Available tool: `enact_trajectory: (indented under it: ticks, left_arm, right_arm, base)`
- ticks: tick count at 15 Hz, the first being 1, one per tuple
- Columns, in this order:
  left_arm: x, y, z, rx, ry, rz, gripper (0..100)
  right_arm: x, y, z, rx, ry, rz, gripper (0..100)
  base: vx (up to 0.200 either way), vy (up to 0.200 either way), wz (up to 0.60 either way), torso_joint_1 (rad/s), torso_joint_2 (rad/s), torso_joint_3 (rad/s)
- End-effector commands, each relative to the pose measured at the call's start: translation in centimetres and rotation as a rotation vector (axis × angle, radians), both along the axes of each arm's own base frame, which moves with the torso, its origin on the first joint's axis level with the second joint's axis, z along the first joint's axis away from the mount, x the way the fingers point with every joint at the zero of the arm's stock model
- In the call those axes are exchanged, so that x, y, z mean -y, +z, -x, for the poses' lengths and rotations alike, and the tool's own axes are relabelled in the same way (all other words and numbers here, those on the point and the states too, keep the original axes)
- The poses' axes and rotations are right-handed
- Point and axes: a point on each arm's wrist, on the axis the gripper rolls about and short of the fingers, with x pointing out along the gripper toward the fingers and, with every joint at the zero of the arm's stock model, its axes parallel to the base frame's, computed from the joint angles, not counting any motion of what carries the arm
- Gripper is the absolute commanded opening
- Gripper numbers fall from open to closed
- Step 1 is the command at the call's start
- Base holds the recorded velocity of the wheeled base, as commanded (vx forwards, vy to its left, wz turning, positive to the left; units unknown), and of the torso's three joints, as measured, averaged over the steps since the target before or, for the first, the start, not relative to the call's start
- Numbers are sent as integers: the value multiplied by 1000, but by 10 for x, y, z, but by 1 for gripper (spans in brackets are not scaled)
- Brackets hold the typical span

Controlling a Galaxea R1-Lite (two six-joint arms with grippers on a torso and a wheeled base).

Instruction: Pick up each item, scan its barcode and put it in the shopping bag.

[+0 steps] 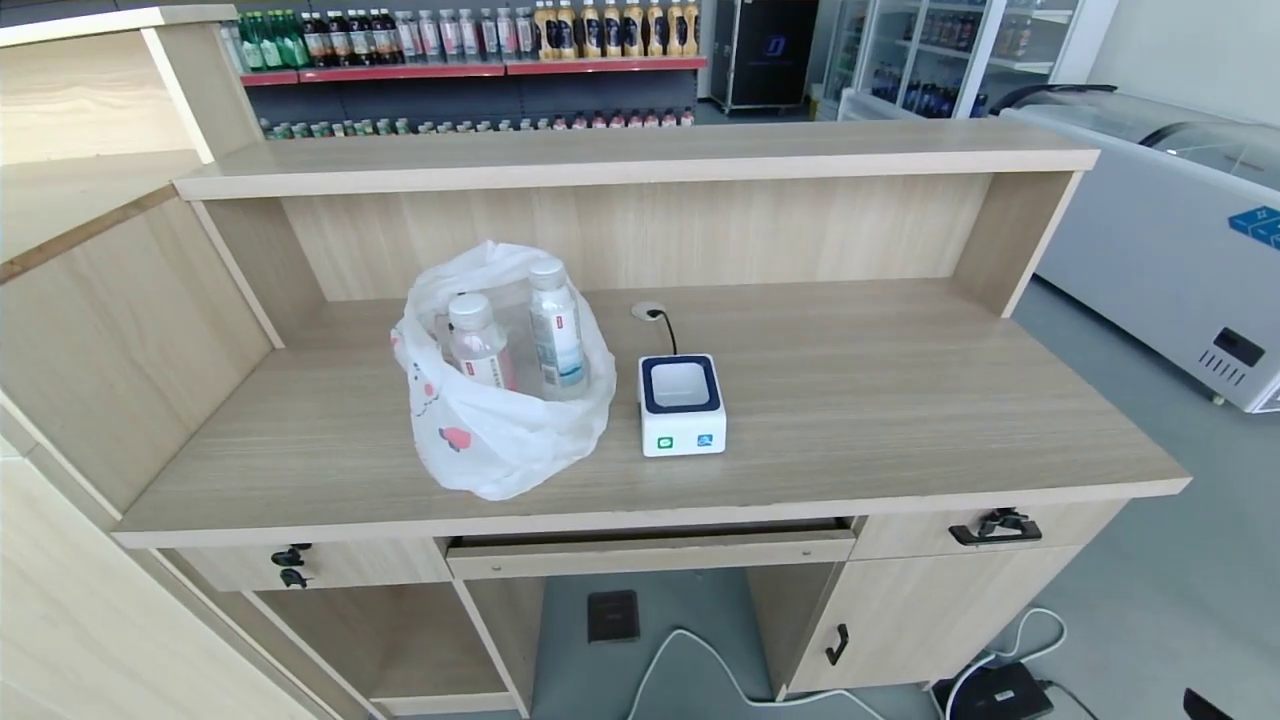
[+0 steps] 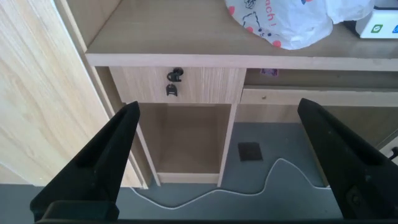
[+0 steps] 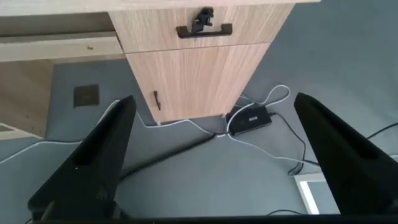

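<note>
My left gripper [image 2: 219,107] and right gripper [image 3: 214,99] gape empty, low before the counter [image 1: 900,400]. The shopping bag [image 1: 500,430], holding 2 bottles [image 1: 478,345], sits up on it.

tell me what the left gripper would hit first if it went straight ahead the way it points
Probably the front of the counter: the left gripper points at the open cubby under the keyed drawer, though depth is unclear.

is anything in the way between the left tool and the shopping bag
Nothing visible. The left tool is open in front of the counter, facing the drawer. The shopping bag sits on top near the front edge, open air between them. The scanner stands beside the bag, off that path.
</note>
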Motion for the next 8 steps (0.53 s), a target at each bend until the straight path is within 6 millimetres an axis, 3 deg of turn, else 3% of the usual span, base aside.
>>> enact_trajectory:
  ticks: [1,8]
  left_arm:
    - [0,0,0,0,1,1,100]
    - [0,0,0,0,1,1,100]
  right_arm:
    - [-9,-24,51,228,67,-9,100]
    - [-8,-25,53,251,40,-30,100]
  base:
    - [0,0,0,-22,71,41]
    - [0,0,0,0,0,0]
